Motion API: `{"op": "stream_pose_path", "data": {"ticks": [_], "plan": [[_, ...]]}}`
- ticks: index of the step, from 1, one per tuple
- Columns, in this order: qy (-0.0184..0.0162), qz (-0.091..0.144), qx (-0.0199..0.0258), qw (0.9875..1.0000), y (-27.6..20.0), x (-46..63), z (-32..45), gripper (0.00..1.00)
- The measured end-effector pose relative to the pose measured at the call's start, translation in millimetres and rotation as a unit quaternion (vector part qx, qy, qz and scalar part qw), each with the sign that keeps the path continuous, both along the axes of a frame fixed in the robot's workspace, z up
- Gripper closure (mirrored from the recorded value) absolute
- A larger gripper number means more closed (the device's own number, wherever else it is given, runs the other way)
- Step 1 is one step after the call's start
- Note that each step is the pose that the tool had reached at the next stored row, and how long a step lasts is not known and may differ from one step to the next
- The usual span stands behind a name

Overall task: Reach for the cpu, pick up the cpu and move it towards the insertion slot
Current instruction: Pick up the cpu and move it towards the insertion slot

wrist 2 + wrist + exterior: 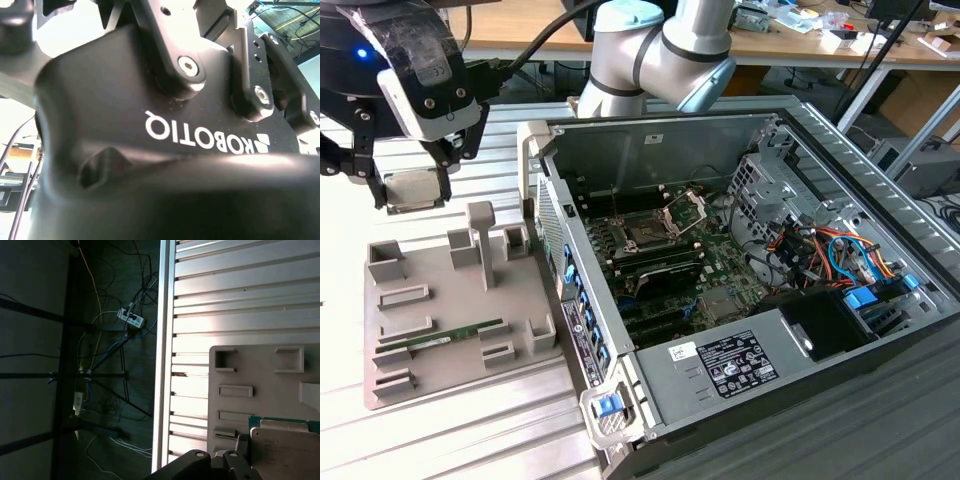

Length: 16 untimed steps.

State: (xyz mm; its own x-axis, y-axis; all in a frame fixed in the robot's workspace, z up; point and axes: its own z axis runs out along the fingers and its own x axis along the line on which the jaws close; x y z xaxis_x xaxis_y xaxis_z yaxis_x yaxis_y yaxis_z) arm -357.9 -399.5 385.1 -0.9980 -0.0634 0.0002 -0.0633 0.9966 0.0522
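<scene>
The cpu (416, 188), a flat square chip with a pale silvery top, hangs between the fingers of my gripper (412, 198) at the exterior view's far left. It is up in the air, above the back edge of the grey fixture tray (390, 375). The jaws are shut on its two sides. In the first wrist view the cpu (286, 447) shows its metal top and a green rim, with a dark finger (235, 460) beside it. The insertion slot (647, 236), a dark square socket with its silver frame (686, 210) raised, sits on the motherboard inside the open computer case, well to the exterior view's right of my gripper.
A green memory stick (442, 338) lies in the grey tray, which also has upright posts (483, 240). The case's near wall (535, 170) stands between tray and motherboard. Drive cage and coloured cables (830, 250) fill the case's right side. The ribbed metal table's edge (162, 365) drops to a floor with cables.
</scene>
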Motion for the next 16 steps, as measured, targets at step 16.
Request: {"op": "stream_pose_path", "data": {"ticks": [16], "plan": [[0.0,0.0,0.0,1.0,0.0,14.5,0.0,0.45]]}}
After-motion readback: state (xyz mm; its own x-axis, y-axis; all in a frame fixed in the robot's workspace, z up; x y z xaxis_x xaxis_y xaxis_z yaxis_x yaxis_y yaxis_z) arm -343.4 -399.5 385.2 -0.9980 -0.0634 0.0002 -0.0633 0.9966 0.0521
